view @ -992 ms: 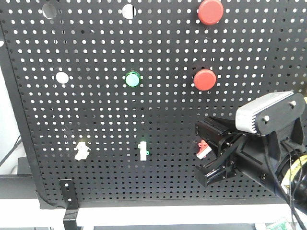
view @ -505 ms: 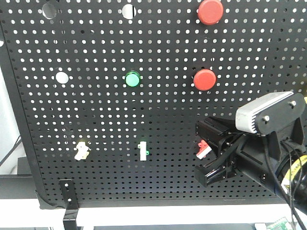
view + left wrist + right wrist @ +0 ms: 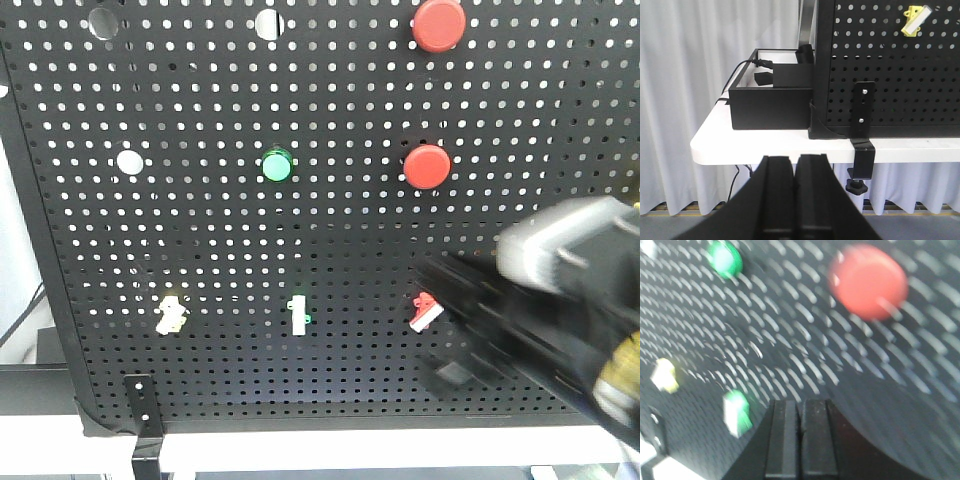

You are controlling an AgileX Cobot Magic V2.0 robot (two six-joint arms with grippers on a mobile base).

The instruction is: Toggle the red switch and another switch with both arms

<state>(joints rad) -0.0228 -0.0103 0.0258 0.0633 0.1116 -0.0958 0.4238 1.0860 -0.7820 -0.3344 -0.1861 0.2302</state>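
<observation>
The red switch (image 3: 424,310) sits low on the black pegboard (image 3: 220,250), its white lever slanting. My right arm (image 3: 560,320), smeared by motion, has its black front end just right of that switch. In the right wrist view my right gripper (image 3: 800,407) is shut and holds nothing, and the red switch is hidden. The pale yellow switch (image 3: 170,313) is at the lower left of the board, and also shows as the yellow switch (image 3: 916,20) and the blurred yellow switch (image 3: 664,375). My left gripper (image 3: 795,160) is shut and empty, low before the table edge (image 3: 765,147).
Two round red push-buttons (image 3: 438,24) (image 3: 427,165), a green lamp (image 3: 276,165) and a green-based toggle (image 3: 298,315) also sit on the board. A black box (image 3: 772,102) stands left of the board. A black clamp (image 3: 861,150) grips the white table.
My right arm was sharp and still in both earlier frames. Now it is blurred and has shifted slightly right and down. The switches look unchanged.
</observation>
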